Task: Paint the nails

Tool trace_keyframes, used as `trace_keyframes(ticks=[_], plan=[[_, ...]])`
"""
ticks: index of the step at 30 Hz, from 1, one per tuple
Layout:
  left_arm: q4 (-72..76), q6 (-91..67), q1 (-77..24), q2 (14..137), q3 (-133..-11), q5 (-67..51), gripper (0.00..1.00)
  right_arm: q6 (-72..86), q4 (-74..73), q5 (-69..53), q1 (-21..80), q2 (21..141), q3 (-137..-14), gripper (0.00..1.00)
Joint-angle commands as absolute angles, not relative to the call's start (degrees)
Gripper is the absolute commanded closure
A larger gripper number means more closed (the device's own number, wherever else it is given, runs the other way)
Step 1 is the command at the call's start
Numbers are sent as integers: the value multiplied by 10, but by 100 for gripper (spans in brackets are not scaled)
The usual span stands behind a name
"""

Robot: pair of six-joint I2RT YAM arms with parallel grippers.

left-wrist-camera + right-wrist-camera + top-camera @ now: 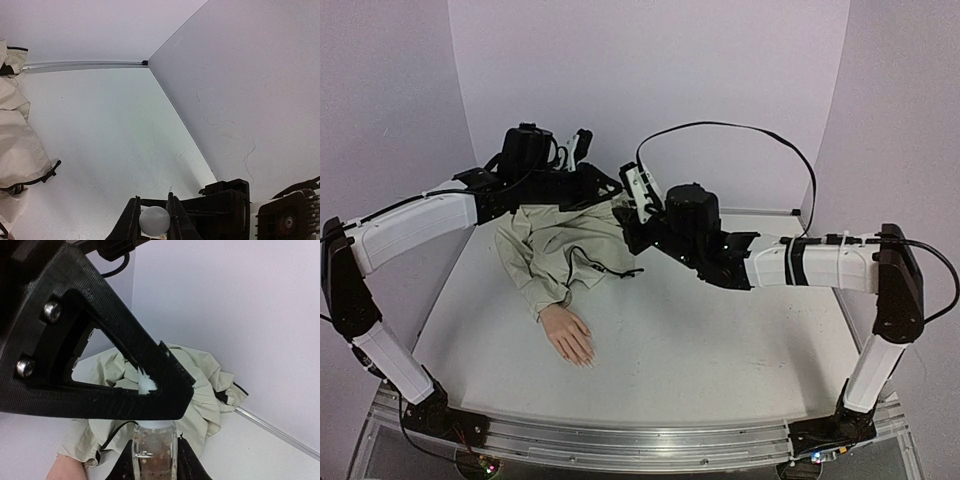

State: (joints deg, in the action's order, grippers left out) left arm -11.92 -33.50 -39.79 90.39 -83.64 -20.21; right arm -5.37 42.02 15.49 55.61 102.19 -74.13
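A: Why are both arms held at the back of the table (720, 340), over the crumpled jacket (560, 245), and not brought to the mannequin hand (568, 333)?
B: The polish is probably being opened first. The glass bottle (154, 447) is clamped in the right gripper (155, 462), and its white cap (146, 385) is pinched tight by the left gripper (153, 216).
A: Where are the nails (586, 361) found?
B: At the fingertips, nearer the front, well apart from both grippers; only the jacket folds might be snagged
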Motion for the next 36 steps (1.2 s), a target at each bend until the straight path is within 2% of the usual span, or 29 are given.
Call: trace_keyframes(ticks=[1,5,8,12,15,18,22,30,36], plan=[[-131,-346,-408,870,-857,-252,71,-14,436,-24,511,964,-748,100],[-126,-331,-406,853,-853,-273,39,55,418,-205,469,928,-727,100],[-101,-338,-401,840,-838,-304,25,98,413,-316,444,914,-726,100],[-24,-357,-398,824,-798,-373,15,157,421,-485,409,914,-733,100],[51,-376,-398,814,-770,-413,15,185,423,-594,407,934,-760,100],[87,-383,-400,813,-766,-436,18,210,431,-653,406,951,-784,100],[95,-375,-406,818,-773,-442,27,220,446,-657,406,960,-786,100],[95,-348,-424,817,-775,-420,58,229,468,-627,407,967,-782,100],[90,-339,-432,810,-756,-359,82,199,468,-519,406,956,-757,100]])
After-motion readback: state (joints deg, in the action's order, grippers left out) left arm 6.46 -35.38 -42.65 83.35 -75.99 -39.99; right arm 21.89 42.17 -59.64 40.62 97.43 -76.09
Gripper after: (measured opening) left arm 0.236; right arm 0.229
